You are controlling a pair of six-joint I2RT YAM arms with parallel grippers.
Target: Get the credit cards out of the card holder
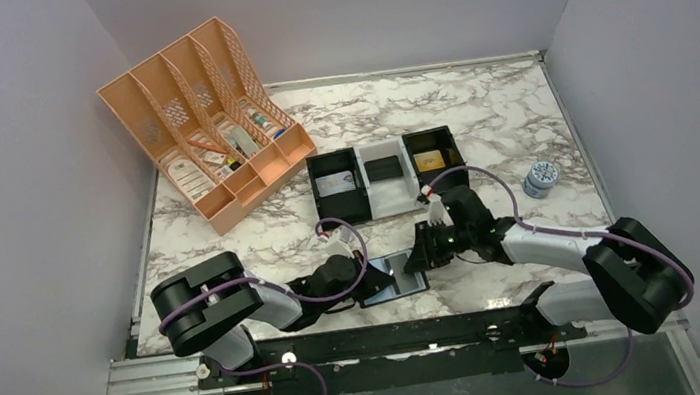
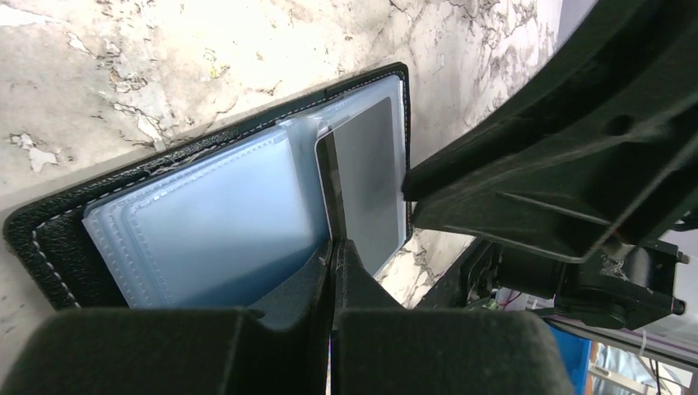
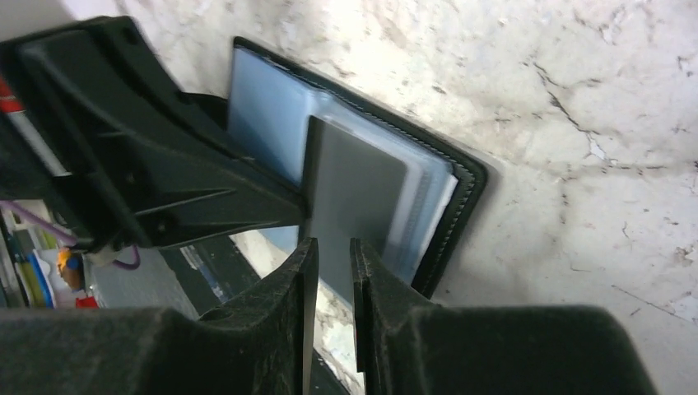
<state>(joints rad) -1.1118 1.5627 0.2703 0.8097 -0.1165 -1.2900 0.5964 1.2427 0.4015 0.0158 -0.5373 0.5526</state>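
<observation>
card holder (image 1: 391,278): lying open on the bench (image 1: 516,107) between my arms | left end effector (image 2: 333,263): pinched shut on the grey card (image 2: 366,181) corner, I think | right end effector (image 3: 333,255): fingers a slit apart at the card's edge, can't tell if it's gripping | tip: I'd pin the holder and slide the card straight out, slowly

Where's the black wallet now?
In the top view, the card holder lies open at the near edge of the table, between the left gripper and right gripper.
</observation>
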